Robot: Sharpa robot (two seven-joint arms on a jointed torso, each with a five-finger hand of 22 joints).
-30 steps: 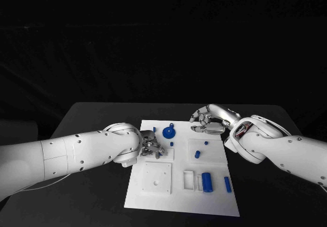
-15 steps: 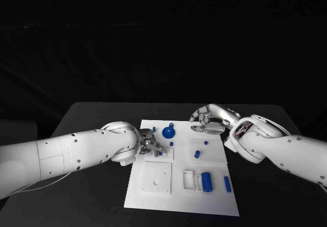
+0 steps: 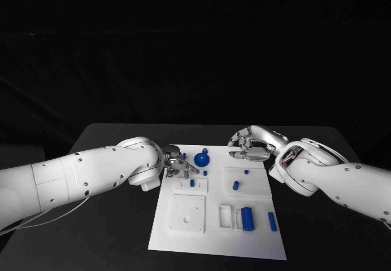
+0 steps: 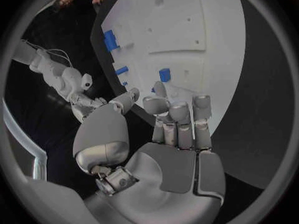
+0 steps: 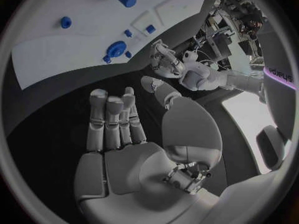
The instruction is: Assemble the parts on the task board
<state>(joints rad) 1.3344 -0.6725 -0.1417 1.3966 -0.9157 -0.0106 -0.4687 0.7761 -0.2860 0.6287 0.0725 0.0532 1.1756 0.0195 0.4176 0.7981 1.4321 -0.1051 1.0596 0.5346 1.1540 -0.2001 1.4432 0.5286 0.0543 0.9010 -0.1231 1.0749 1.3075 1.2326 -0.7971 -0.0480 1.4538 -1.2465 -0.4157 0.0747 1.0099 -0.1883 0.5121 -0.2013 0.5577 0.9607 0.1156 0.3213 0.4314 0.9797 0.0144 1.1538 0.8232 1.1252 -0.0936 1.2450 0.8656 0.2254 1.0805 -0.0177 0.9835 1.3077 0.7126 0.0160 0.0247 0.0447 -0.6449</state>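
The white task board point(image 3: 252, 237) lies mid-table with blue parts on it. My left hand point(image 3: 177, 164) hovers over the board's far left side, fingers half bent and holding nothing, just left of a round blue knobbed part point(image 3: 201, 157). A small blue peg point(image 3: 191, 182) stands in a small plate just nearer than that hand. In the left wrist view the left hand point(image 4: 177, 129) shows a bare palm above the board point(image 4: 206, 45). My right hand point(image 3: 248, 145) hangs over the board's far right corner. The right wrist view shows the right hand point(image 5: 118, 129) with nothing in its palm.
Near the board's front right lie a thick blue cylinder point(image 3: 247, 217) and a thin one point(image 3: 272, 220). Another peg point(image 3: 235, 183) stands right of centre. A square white plate point(image 3: 187, 213) lies at the front left. Black table surrounds the board.
My left hand has moved only a little up and away from the small plate, leaving the small blue peg there in clearer view. The right hand has barely moved.
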